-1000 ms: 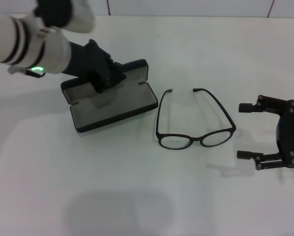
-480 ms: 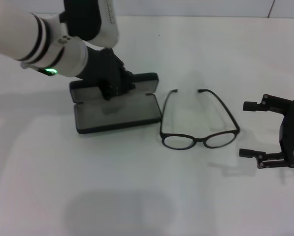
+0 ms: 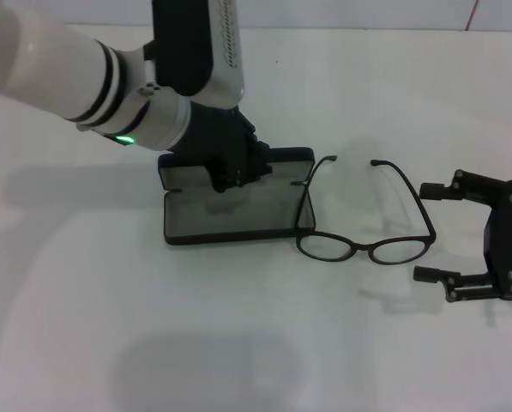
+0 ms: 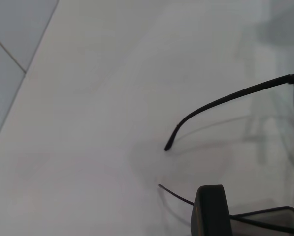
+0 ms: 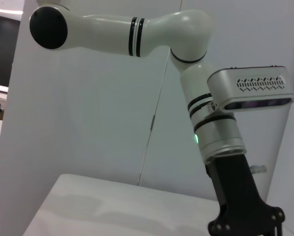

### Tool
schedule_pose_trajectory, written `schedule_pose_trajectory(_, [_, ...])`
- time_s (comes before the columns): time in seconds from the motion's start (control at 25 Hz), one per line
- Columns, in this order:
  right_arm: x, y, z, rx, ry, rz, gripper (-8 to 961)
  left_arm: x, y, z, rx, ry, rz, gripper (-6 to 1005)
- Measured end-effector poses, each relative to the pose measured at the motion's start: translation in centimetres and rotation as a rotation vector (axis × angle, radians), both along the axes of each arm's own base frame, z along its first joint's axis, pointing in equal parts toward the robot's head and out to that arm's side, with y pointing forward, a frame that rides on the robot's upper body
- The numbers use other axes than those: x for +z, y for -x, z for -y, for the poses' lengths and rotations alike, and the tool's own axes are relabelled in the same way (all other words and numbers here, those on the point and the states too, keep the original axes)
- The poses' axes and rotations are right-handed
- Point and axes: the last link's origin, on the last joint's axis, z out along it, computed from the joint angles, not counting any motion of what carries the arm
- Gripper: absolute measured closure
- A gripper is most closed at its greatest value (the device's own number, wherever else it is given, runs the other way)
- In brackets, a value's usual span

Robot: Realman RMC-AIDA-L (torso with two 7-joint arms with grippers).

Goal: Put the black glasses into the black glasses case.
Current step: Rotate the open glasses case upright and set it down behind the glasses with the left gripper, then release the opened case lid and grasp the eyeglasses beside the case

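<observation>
Case: flat rectangular hard black glasses case (image 3: 230,210), rounded corners, matte grey lining; lies open on the smooth white table (image 3: 256,343), tray facing up, lid standing along the far edge. Long axis runs left to right across the head view.

Glasses: thin black-framed glasses (image 3: 363,223) with rounded oval clear lenses and slim curved temple arms; resting on the table just right of the case, outside it. Lens front faces the robot; both temples are unfolded and reach away toward the far side, tips curving down. Frame's long axis lies left to right, roughly in line with the case. The left temple runs along the case's right end, touching or almost touching it; cannot tell which.

Left gripper: black left gripper (image 3: 230,167) on a white arm with black bands and a green light, down on the case at the far hinge edge and lid. Fingers are only partly closed at the lid, but whether they pinch it or only push against it cannot be told.

Left wrist view: one temple tip (image 4: 172,142) over bare white table, a second thin temple below it, and a black corner of the case (image 4: 211,209).

Right gripper: black right gripper (image 3: 440,232) low over the table, just right of the glasses, not touching them; its two fingers are spread wide, holding nothing.
</observation>
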Motion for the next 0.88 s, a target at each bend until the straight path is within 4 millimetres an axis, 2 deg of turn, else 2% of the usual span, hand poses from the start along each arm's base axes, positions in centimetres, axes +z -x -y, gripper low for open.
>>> schedule_pose_trajectory(0.52, [-0.2,-0.8,0.5,-0.038,-0.014,0.007,166,-0.6,-1.0,0.3,-0.012,-0.006,0.012,662])
schedule_pose_trajectory(0.6, [-0.2,-0.9,0.3,-0.049,-0.018,0.012,170,-0.3,-1.3,0.5,-0.02,-0.016,0.026,567])
schedule_pose_trajectory(0.72, [0.2,-0.5,-0.1,-0.066,-0.014,0.003,176,0.3,-1.7,1.4,-0.026,-0.015,0.117,425])
schedule_pose_trajectory(0.8, [0.7,0.2,-0.8,-0.087,0.014,0.005,180,0.6,-1.7,2.3,-0.039,0.001,0.222,423])
schedule_pose_trajectory(0.88, [1.3,1.2,-1.9,-0.132,0.073,0.045,184,1.3,-1.5,3.2,-0.057,0.006,0.397,421])
